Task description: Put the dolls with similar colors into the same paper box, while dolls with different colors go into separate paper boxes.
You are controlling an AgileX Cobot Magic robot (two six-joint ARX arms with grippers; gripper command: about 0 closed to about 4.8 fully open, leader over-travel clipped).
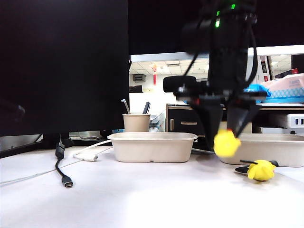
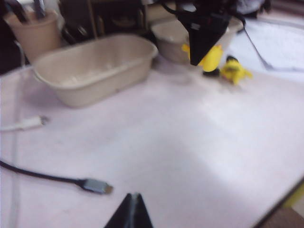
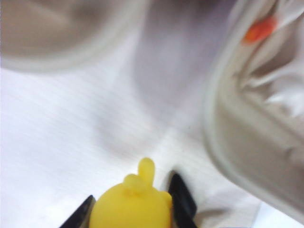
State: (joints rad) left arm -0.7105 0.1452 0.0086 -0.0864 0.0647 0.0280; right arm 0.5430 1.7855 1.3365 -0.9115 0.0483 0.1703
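Observation:
My right gripper [image 1: 226, 135] is shut on a yellow doll [image 1: 226, 144] and holds it just above the table, in front of the right paper box [image 1: 280, 151]. In the right wrist view the doll [image 3: 131, 205] sits between both fingers [image 3: 180, 194]. Beside it is that box's rim [image 3: 213, 118], with a blurred white doll with an orange bit [image 3: 259, 29] inside. A second yellow doll [image 1: 261, 170] with black bits lies on the table in front of this box. The left paper box [image 1: 153, 146] looks empty from the left wrist view [image 2: 95, 66]. My left gripper [image 2: 132, 209] is shut and hovers low over the near table.
A tan cup with pens [image 1: 136, 122] stands behind the left box. A black cable with a grey plug [image 1: 67, 181] and a white cable [image 1: 88, 155] lie at the table's left. A dark monitor [image 1: 61, 66] fills the back left.

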